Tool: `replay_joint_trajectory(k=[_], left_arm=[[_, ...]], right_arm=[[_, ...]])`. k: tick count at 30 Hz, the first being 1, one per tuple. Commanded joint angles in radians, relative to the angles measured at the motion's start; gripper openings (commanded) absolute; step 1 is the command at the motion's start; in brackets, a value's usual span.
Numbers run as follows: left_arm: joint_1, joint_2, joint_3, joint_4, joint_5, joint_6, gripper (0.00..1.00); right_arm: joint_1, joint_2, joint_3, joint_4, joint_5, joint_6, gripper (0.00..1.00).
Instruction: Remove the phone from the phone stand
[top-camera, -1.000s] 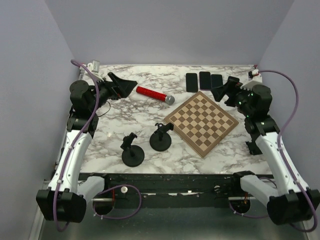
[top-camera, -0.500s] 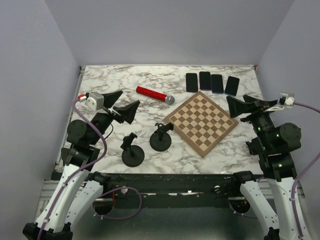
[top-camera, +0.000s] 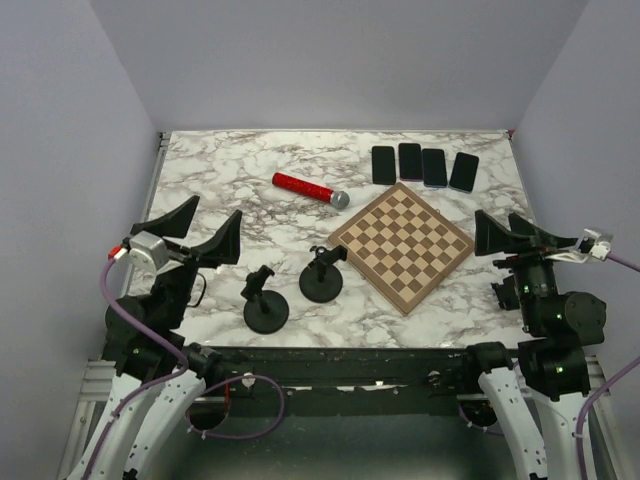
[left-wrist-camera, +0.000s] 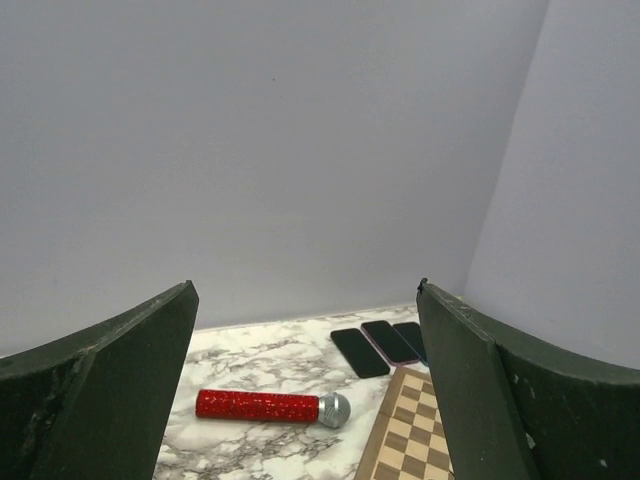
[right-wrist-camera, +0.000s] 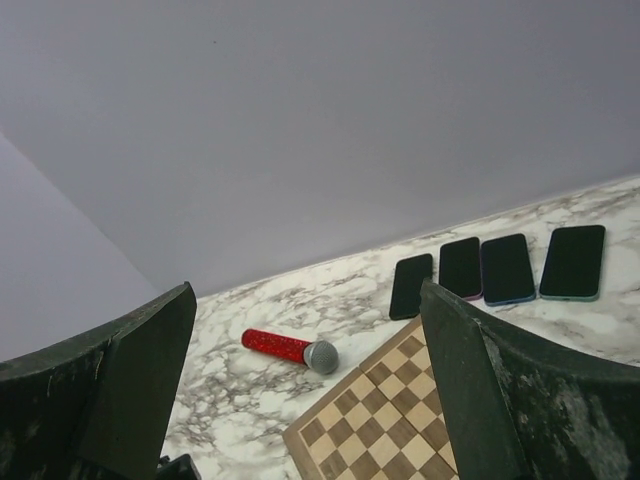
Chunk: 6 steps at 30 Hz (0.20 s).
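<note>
Left fingers (top-camera: 222, 240) gape wide, empty, parked over the near edge of the worktop (top-camera: 250, 160). Both phone stands (top-camera: 266, 312) are bare; four phones (top-camera: 385, 165) lie flat at the back, so removal looks done. Right fingers (top-camera: 490, 235) likewise gape empty.

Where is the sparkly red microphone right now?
In the top view the red microphone lies flat on the marble table, left of centre toward the far edge. It is next to the chessboard, with the four phones further right.
</note>
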Motion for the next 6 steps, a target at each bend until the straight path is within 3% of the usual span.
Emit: replay_joint_trajectory(k=[1, 6], left_arm=[[-0.003, -0.103, -0.066, -0.075, -0.099, -0.051, 0.99], [-0.003, -0.141, -0.102, -0.069, -0.122, -0.06, 0.99]], right_arm=[[0.004, 0.01, -0.009, -0.01, 0.041, 0.018, 1.0], [0.003, 0.006, -0.039, 0.017, 0.103, 0.036, 1.0]])
